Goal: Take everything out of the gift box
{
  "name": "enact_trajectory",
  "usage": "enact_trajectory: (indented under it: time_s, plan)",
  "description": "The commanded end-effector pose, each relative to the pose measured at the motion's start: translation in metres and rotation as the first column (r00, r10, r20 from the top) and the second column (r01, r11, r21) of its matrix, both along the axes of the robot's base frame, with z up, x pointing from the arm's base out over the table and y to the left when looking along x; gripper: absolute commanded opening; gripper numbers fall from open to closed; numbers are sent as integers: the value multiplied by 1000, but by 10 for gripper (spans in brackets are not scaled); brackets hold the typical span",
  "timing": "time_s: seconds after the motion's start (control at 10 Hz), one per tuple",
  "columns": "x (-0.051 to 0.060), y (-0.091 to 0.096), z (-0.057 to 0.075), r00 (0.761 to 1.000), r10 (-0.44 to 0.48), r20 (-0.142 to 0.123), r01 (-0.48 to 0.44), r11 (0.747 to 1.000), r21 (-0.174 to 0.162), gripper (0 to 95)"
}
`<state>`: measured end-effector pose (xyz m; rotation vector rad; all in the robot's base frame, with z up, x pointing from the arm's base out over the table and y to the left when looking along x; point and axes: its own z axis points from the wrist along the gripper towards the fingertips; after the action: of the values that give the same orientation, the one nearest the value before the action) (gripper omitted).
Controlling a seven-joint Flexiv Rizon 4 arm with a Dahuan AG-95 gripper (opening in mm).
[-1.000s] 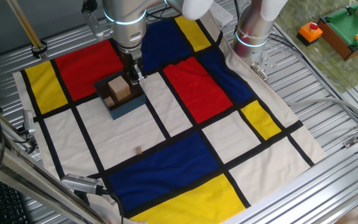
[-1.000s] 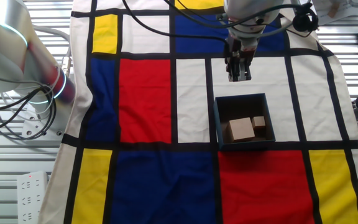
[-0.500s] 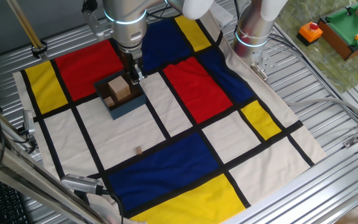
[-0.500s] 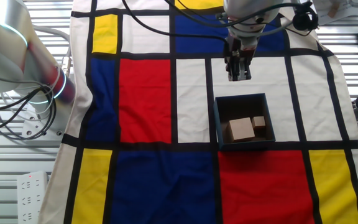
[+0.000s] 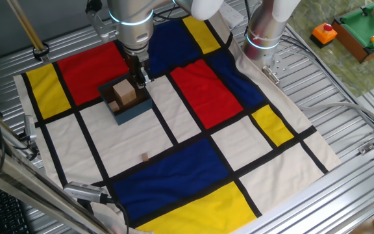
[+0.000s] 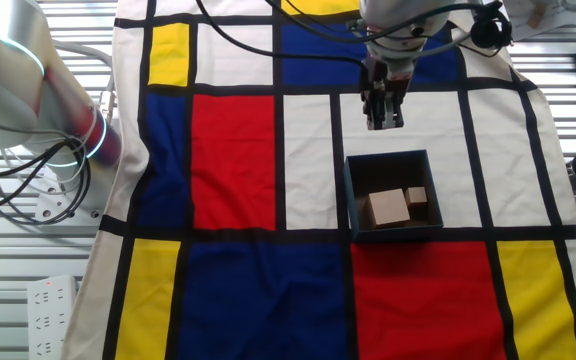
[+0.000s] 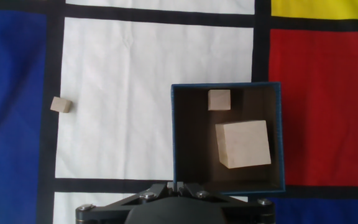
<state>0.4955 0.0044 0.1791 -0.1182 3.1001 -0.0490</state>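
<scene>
The gift box (image 5: 132, 112), blue-grey outside and dark inside, sits on the checked cloth and also shows in the other fixed view (image 6: 398, 235) and in the hand view (image 7: 174, 137). Inside lie a pale beige cube (image 5: 126, 93) (image 6: 388, 207) (image 7: 243, 144) and a smaller tan block (image 5: 113, 104) (image 6: 416, 196) (image 7: 219, 99). My gripper (image 5: 141, 78) (image 6: 384, 122) (image 7: 176, 185) hangs above the cloth just beside the box's edge, fingers together and empty, touching nothing.
One small wooden block (image 5: 145, 156) (image 7: 61, 104) lies loose on a white patch of the cloth, away from the box. A green-topped toy table (image 5: 362, 29) and an orange object (image 5: 324, 32) stand at the far right. The arm's base (image 5: 265, 32) stands behind the cloth.
</scene>
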Motion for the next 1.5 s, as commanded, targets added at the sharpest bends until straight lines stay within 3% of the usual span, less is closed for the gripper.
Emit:
enact_trajectory:
  time_s: [0.1, 0.9, 1.0, 1.2, 1.3, 1.5]
  plan:
    - [0, 0, 0, 1000, -1, 0, 1, 1000, -1, 0]
    - [-2, -1, -2, 1000, -13, 0, 13, 1000, 0, 0]
    - [-3, -12, -22, 1000, 16, 17, -16, 1000, -3, 0]
    - [-1, -22, -45, 999, 25, 29, -25, 1000, -4, 0]
    - [2, -28, -53, 999, 42, 32, -42, 999, -5, 0]
    - [8, -35, -54, 998, 61, 15, -61, 998, -7, 0]
